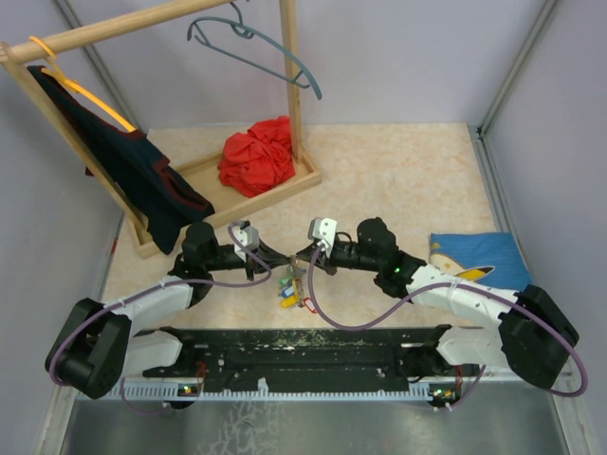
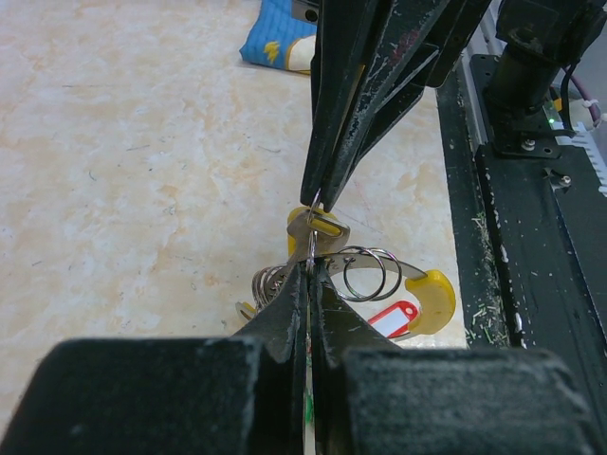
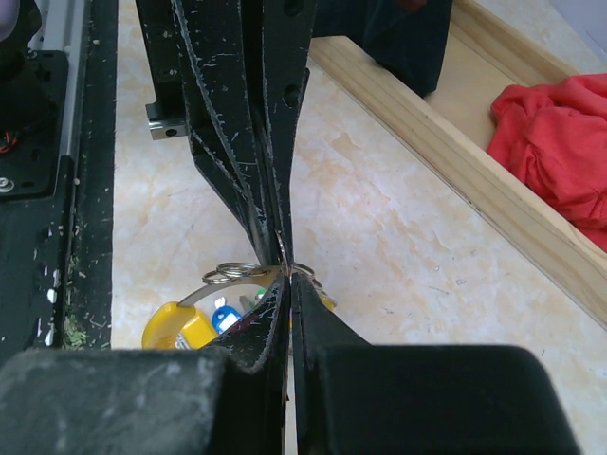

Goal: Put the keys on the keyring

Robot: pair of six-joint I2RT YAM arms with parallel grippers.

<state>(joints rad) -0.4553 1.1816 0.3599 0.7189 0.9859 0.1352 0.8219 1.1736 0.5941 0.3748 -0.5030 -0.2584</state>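
Observation:
The keyring (image 2: 432,296), a grey metal band with yellow ends, hangs just above the table between both grippers; it also shows in the right wrist view (image 3: 175,327). My left gripper (image 2: 311,268) is shut on a thin split ring. My right gripper (image 3: 287,277) is shut tip to tip against the left one, pinching the same thin split ring (image 2: 313,227) seen edge-on. Keys hang on the band: a red tag (image 2: 395,318), a blue tag (image 3: 225,318) and small split rings (image 2: 365,273). In the top view both grippers meet (image 1: 289,261) over the key cluster (image 1: 290,289).
A wooden clothes rack (image 1: 289,90) stands at the back with a grey hanger (image 1: 256,47), a dark garment (image 1: 142,175) and a red cloth (image 1: 258,154) on its base. A blue cloth (image 1: 479,258) lies right. The black rail (image 1: 303,346) runs along the near edge.

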